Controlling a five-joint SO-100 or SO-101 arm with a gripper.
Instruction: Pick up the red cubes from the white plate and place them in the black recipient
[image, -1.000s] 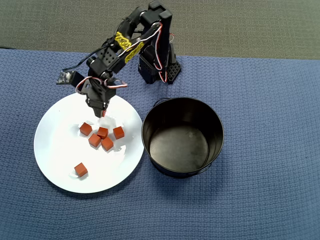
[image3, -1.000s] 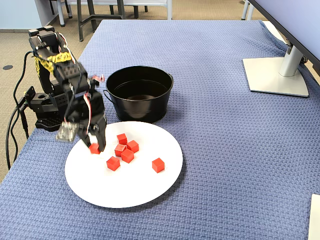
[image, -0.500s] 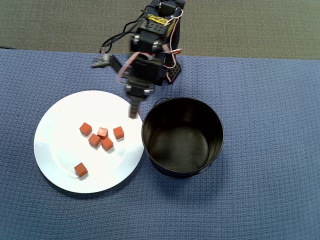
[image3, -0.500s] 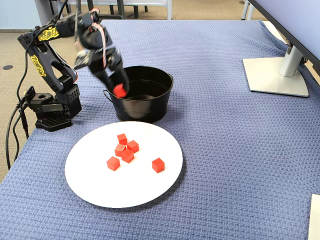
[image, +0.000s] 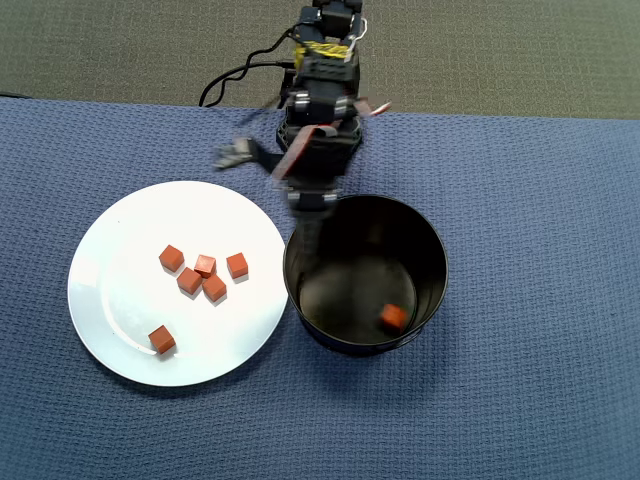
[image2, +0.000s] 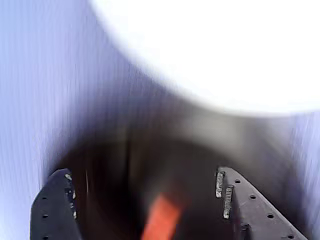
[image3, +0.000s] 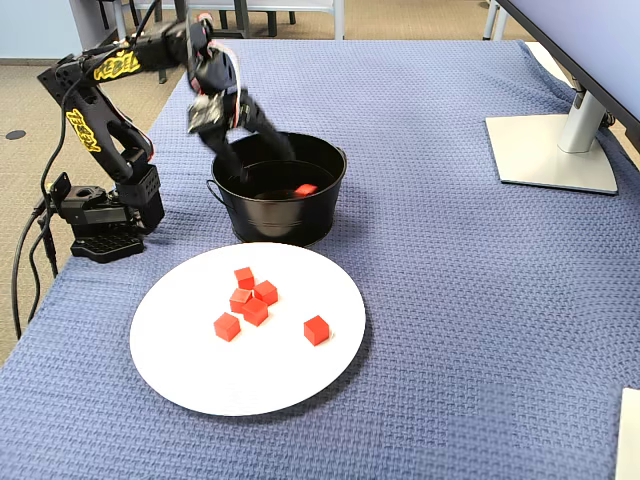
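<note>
**Red cube dropped, one down**

Orange-red cube (image: 393, 317) now inside the black recipient (image: 435, 252), no longer pinched like half a second back. Means first of seven delivered. Gripper (image2: 145, 200) hanging over the tin's near rim, jaws spread apart, nothing between them in the wrist view. Cube below and a bit beyond the fingertips, not touching. Six more red cubes (image: 204, 274) left on the white plate (image: 110, 240), well apart from the gripper.

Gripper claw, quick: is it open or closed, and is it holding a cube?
Gripper: open and empty over the black recipient; a red cube sits loose inside the recipient.
</note>
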